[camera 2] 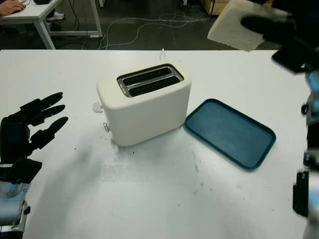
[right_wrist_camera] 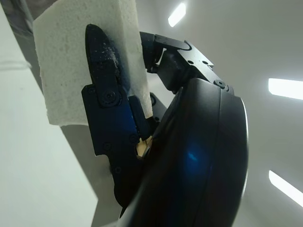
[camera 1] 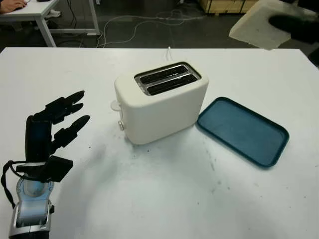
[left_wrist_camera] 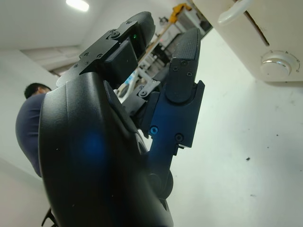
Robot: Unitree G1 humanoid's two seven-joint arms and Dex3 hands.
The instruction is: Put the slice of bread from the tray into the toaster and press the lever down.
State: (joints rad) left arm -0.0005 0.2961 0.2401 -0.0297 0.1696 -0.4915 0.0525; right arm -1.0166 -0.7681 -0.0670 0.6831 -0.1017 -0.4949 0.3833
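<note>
The right hand (camera 2: pixel 271 25) is raised high above the far right side of the table (camera 1: pixel 164 199), and it grips the slice of bread (camera 1: pixel 261 25). In the right wrist view the bread (right_wrist_camera: pixel 85 56) is a pale, spongy square pinched between the black fingers (right_wrist_camera: pixel 106 90): one finger lies flat across its near face, reaching most of the way up the slice, while the others press from behind. The top and one side edge of the slice stick out past the fingertip. From the head camera the slice hangs tilted in the air, well apart from everything on the table and beyond the far right corner of the tray (camera 1: pixel 244 130).

The tray is a dark teal rectangle with rounded corners, lying flat just to the right of the toaster (camera 1: pixel 162 102), its near corner almost touching the toaster's base. The toaster is cream-coloured and sits near the middle of the table with its two slots (camera 1: pixel 167 78) facing up. Its lever (camera 1: pixel 115 105) sticks out of the left end, with a small round knob (camera 1: pixel 121 125) below it.

The left hand (camera 1: pixel 55 129) is open, holding nothing, above the left side of the table, with its fingertips pointing toward the toaster's lever end. In the left wrist view the knob (left_wrist_camera: pixel 277 64) and the lever (left_wrist_camera: pixel 232 10) appear close beyond the fingers (left_wrist_camera: pixel 182 71).

A person sits at a desk (camera 1: pixel 30 12) in the far left background.
</note>
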